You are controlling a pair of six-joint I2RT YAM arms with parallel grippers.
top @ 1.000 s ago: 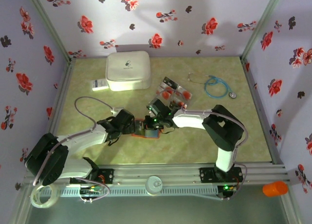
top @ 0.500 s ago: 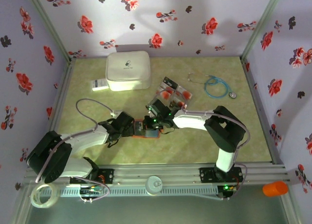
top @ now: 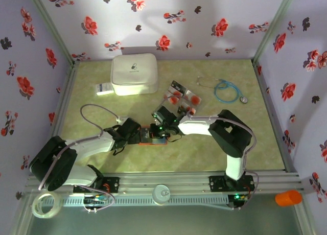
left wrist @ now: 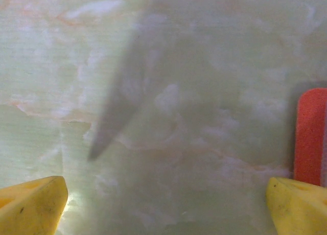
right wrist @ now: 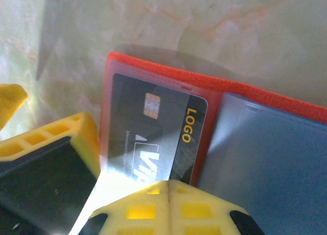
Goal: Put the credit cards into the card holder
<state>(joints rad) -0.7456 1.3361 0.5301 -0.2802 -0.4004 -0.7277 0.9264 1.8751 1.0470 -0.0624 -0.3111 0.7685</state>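
Top view: I see my left gripper (top: 137,135) low on the green marbled table (top: 204,153), just left of the orange-red card holder (top: 153,139). My right gripper (top: 160,129) sits right over the holder from the other side. The loose credit cards (top: 180,96) lie in a cluster further back, apart from the holder. A white case (top: 134,74), a barcode label (top: 104,89) and a blue stethoscope (top: 226,91) lie near the back wall.

Left wrist view: the left gripper (left wrist: 166,207) has its yellow fingertips (left wrist: 33,204) spread wide with bare table between them. The holder's orange edge (left wrist: 310,135) is just beside the right-hand tip.

Right wrist view: the card holder (right wrist: 153,66) lies open, bluish-grey inside. A dark card (right wrist: 153,127) with a chip sits in its left pocket. The right gripper (right wrist: 168,186) has its fingers pressed together at that card's near edge. I cannot tell whether they pinch it.
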